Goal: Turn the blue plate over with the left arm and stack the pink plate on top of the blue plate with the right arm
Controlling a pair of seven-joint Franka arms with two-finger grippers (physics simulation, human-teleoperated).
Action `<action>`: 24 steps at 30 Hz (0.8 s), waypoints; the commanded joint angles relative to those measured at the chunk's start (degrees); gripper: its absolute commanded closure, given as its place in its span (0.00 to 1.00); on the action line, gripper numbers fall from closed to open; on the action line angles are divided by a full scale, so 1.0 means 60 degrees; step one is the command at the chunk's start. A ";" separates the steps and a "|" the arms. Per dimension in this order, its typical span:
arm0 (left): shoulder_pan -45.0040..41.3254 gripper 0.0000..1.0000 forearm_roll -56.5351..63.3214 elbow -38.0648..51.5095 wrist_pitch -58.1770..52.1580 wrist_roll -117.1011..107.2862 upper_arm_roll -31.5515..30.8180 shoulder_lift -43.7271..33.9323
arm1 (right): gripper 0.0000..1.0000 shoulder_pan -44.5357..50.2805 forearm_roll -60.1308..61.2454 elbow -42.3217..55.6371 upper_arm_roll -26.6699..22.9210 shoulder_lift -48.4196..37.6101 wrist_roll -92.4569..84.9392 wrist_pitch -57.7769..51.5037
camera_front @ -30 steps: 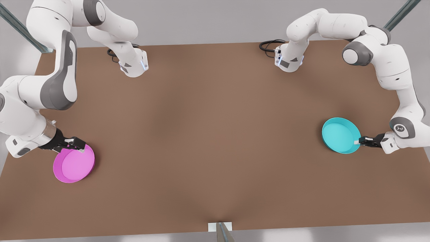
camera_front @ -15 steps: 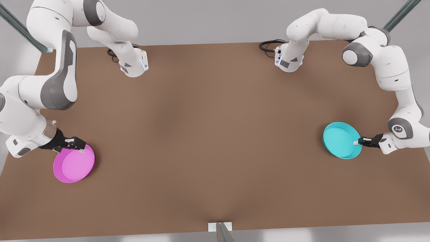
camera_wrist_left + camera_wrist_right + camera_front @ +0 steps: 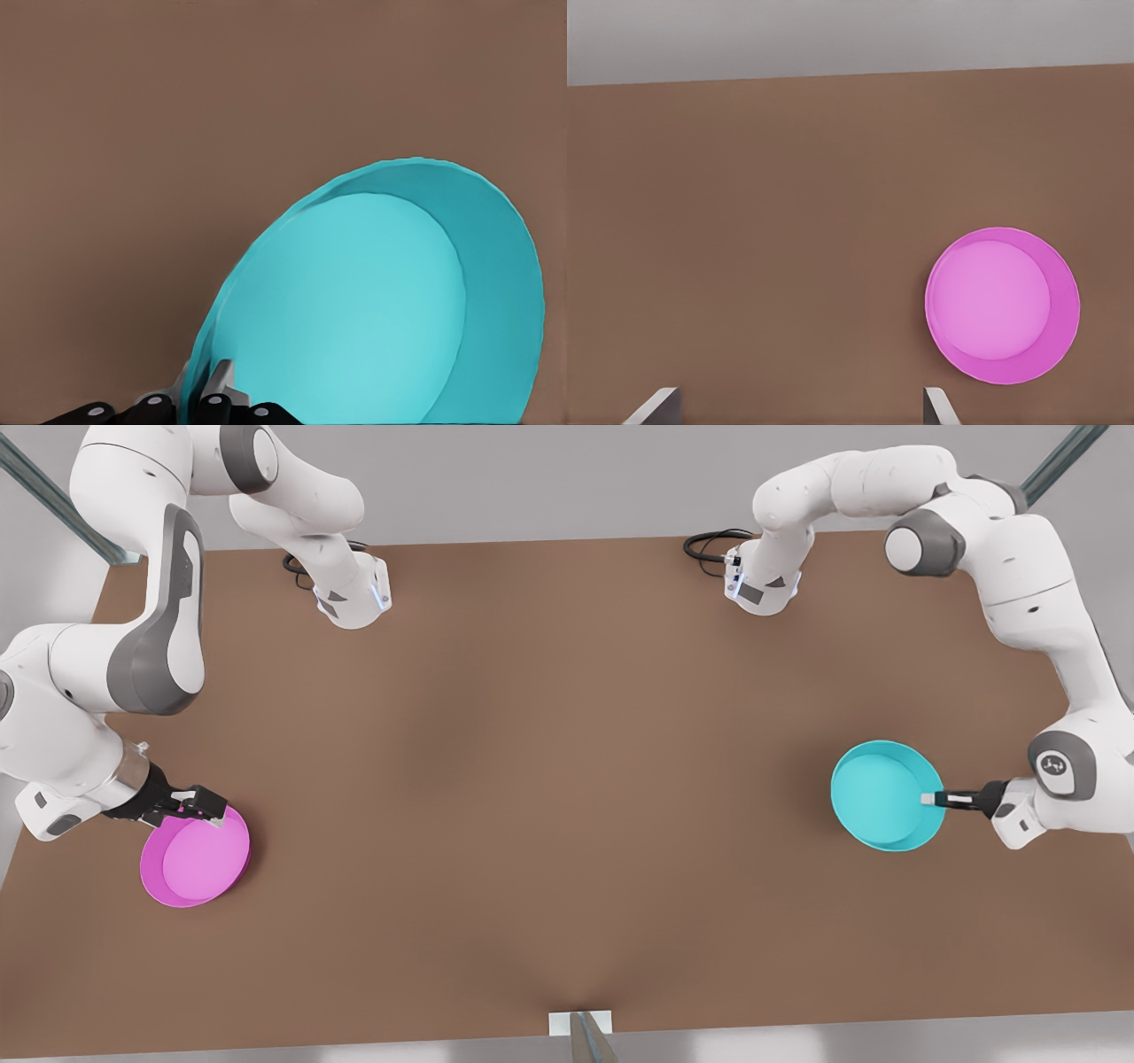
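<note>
Front view, item by item. Left gripper (image 3: 930,799): at the front view's right, fingers pinched on the rim of the blue plate (image 3: 881,795), gripping its edge from the side, so the wrist can roll the dish over. Left wrist view confirms: fingertips (image 3: 217,382) straddle the rim, one inside, one outside, and the blue plate (image 3: 372,310) stands tilted off the table (image 3: 177,133), hollow side facing the camera. Judged: flip under way, not finished; the plate is held by the edge because a rim pinch leaves the disc free to turn.

Right gripper (image 3: 199,802): at the front view's left, above the near rim of the pink plate (image 3: 195,857). Fingers (image 3: 656,405) spread wide in the right wrist view, nothing between them. Pink plate (image 3: 1001,305) lies flat on the table, hollow up, well apart from the blue plate. Judged: this arm waits, since stacking needs the blue plate turned and set down first.

Table (image 3: 549,779): brown, carrying both plates at opposite ends.

Risk, judged: thin rim and glossy surface may slip in the pinch as the plate rotates.
</note>
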 commanded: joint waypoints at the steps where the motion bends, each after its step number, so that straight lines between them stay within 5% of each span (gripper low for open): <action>1: -0.0068 0.79 -0.0596 0.0017 -0.0079 -0.0159 0.0004 -0.0049 | 0.00 -0.0002 -0.0014 0.0000 -0.0001 -0.0001 0.0000 -0.0008; 8: -0.1562 0.79 -0.0113 0.0032 -0.0226 -0.2357 0.0048 -0.0782 | 0.00 -0.0002 0.0000 0.0000 -0.0001 -0.0001 0.0000 -0.0008; 24: -0.5048 0.79 0.5042 0.0076 -0.0211 -0.5433 0.0063 -0.1470 | 0.00 -0.0017 -0.0015 -0.0014 -0.0001 -0.0001 0.0000 -0.0023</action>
